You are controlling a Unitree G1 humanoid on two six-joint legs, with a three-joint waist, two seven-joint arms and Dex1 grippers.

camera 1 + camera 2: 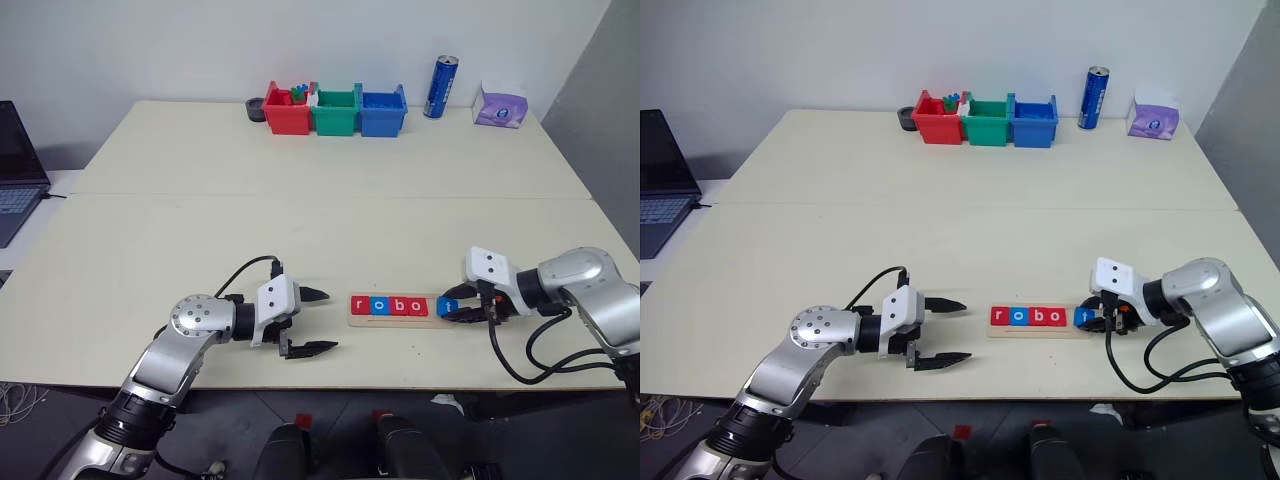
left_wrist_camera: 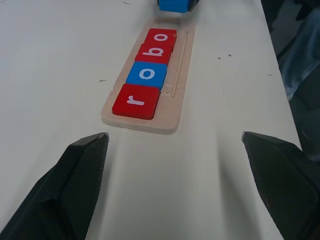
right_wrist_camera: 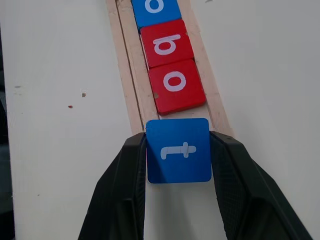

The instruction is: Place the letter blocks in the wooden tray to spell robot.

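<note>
On the near part of the pale table (image 1: 200, 200), the wooden tray (image 1: 400, 319) lies lengthwise from left to right, between the two arms. Four letter blocks sit in it side by side, touching: a red "r" (image 1: 361, 305), a blue "o" (image 1: 380, 305), a red "b" (image 1: 399, 306) and a red "o" (image 1: 418, 306). The right gripper (image 3: 179, 150) grasps the fifth block, a blue "t" (image 3: 178, 150), pinching it by two opposite edges between its black fingers (image 3: 125, 180); the block is at the tray's right end, just beside the red "o", and whether it rests on the wood or sits slightly above it cannot be told. The left gripper (image 1: 312, 322) is released, its two fingers spread wide and holding nothing, just left of the tray's left end and pointing toward it. At the far edge stand red (image 1: 287, 110), green (image 1: 335, 112) and blue bins (image 1: 382, 112), a blue can (image 1: 441, 86) and a purple tissue pack (image 1: 500, 105). A laptop (image 1: 18, 165) sits at the far left.
</note>
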